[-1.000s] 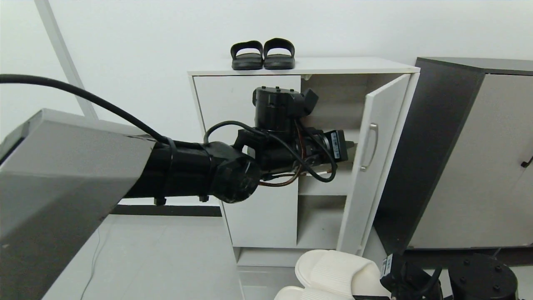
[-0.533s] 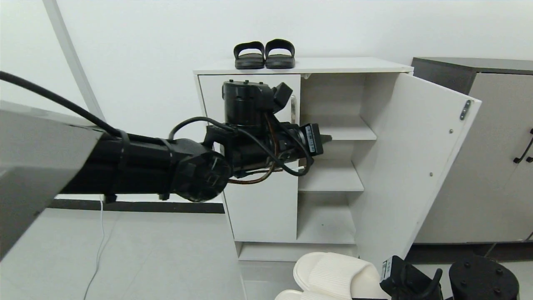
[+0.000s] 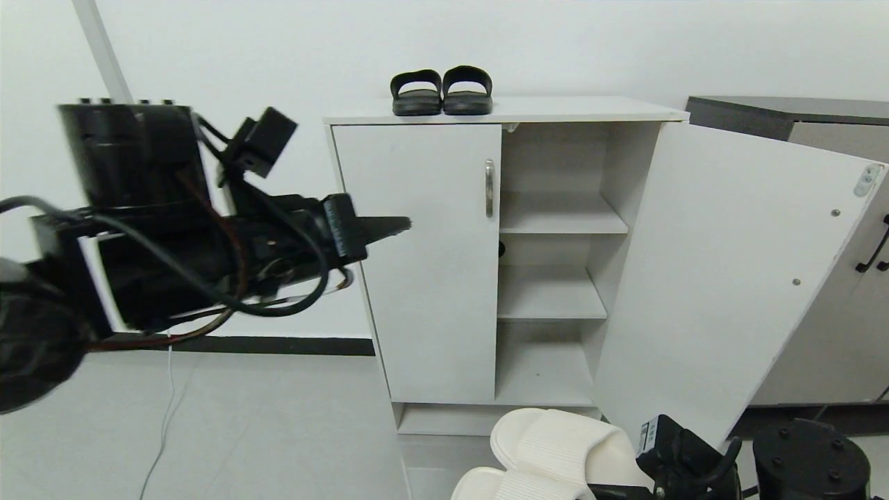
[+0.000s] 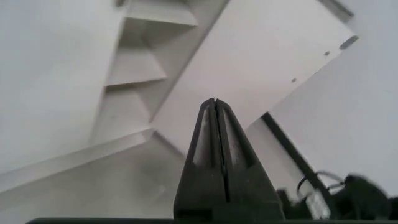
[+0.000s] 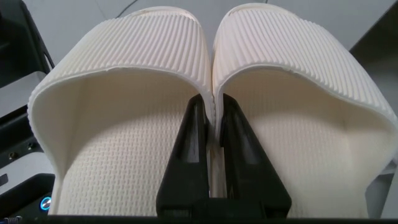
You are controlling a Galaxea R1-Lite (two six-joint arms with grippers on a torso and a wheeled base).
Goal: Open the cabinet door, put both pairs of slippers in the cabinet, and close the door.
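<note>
**A:** Head camera sits up high, facing forward and down, and takes in the whole white cabinet (image 3: 417, 278) from some way back, with its open door (image 3: 722, 278) on the right.

**B:** Left wrist camera rides just behind the left gripper (image 4: 215, 106). It looks along the closed fingers toward that same door and the shelves (image 4: 134, 68).

**A:** So those two views share the door and the open shelf bays.

**B:** Right wrist camera is tucked in tight behind the right gripper (image 5: 213, 106), so near the cream slippers (image 5: 124, 93) that their ribbing reads clearly.

**A:** And the head view catches those slippers low down, at its near edge.
</note>
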